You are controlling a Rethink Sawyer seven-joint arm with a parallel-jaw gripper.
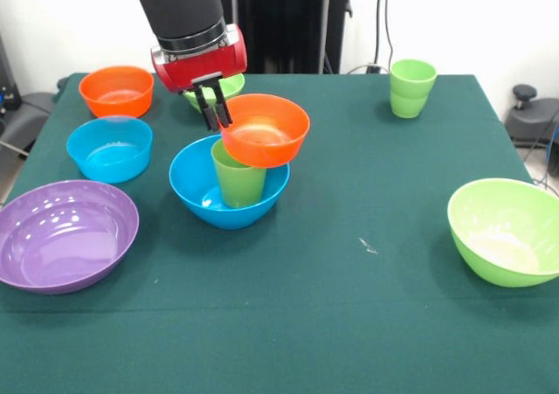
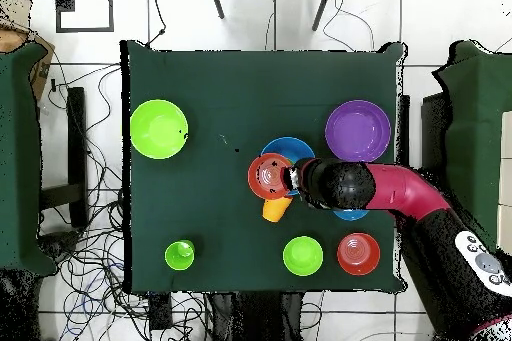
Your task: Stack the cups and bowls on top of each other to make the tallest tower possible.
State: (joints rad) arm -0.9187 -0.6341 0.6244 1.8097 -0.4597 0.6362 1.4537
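A blue bowl [image 1: 229,203] stands mid-table with a green cup [image 1: 238,180] upright inside it. An orange bowl [image 1: 265,130] sits on the cup's mouth, shifted a little to the right. My gripper [image 1: 215,113] comes down from above and is shut on this orange bowl's left rim. In the overhead view the orange bowl [image 2: 269,176] covers the cup and part of the blue bowl [image 2: 290,146], with the gripper [image 2: 292,179] at its rim.
A second orange bowl [image 1: 116,90], a light blue bowl [image 1: 109,148] and a purple bowl [image 1: 65,234] lie on the left. A lime green bowl [image 1: 507,230] is at the right. Green cups [image 1: 412,87] stand back right. Another lime bowl [image 1: 229,86] is behind the gripper.
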